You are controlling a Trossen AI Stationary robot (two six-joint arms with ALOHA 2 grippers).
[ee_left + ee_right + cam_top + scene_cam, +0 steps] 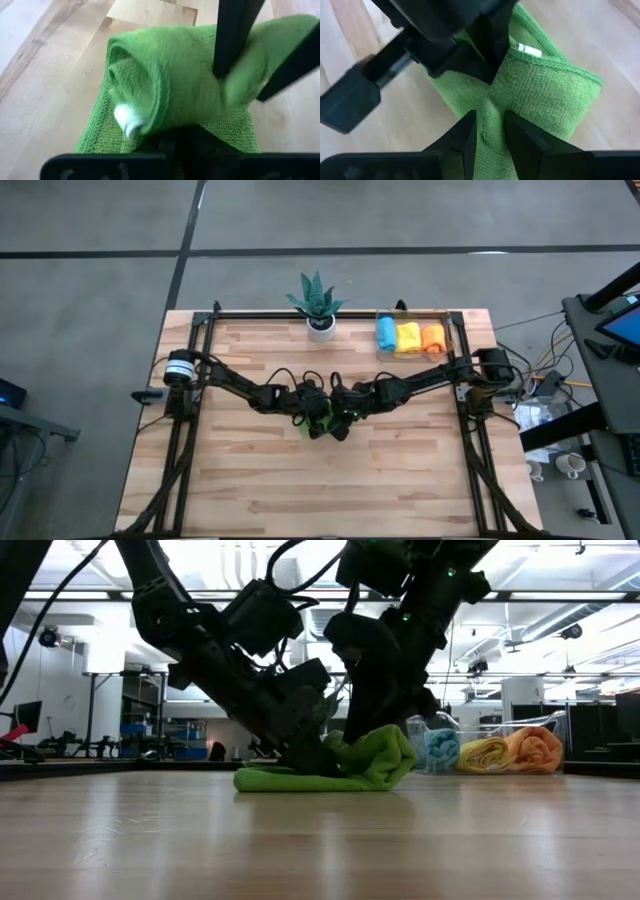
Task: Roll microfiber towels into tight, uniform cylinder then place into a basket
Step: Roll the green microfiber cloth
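Both grippers are down at the middle of the table, working the same cloth. The right gripper [489, 131] has its two dark fingers [465, 137] drawn close together, with a ridge of the green towel [545, 95] pinched between them. That towel is half rolled: in the low view a fat curl of it [375, 755] sits at one end, while a flat tail lies spread on the wood.

The left gripper [310, 752] comes in from the left arm's side, its fingers fully closed and their tips pressed down on the flat part of the green towel, right against the roll. In the left wrist view the rolled edge shows a small white label tucked at its end, and the right arm's fingers cross in front of the cloth.

The two arms meet nose to nose over the towel in the high view, on the wooden table [260, 480].

Further out, at the far right corner, the clear basket [455, 330] holds three finished rolls side by side: a blue towel roll [386, 334], a yellow towel roll [408, 337] and an orange towel roll [432, 338].

At the far edge, left of the basket, stands a spiky green plant in a white pot [320, 328].
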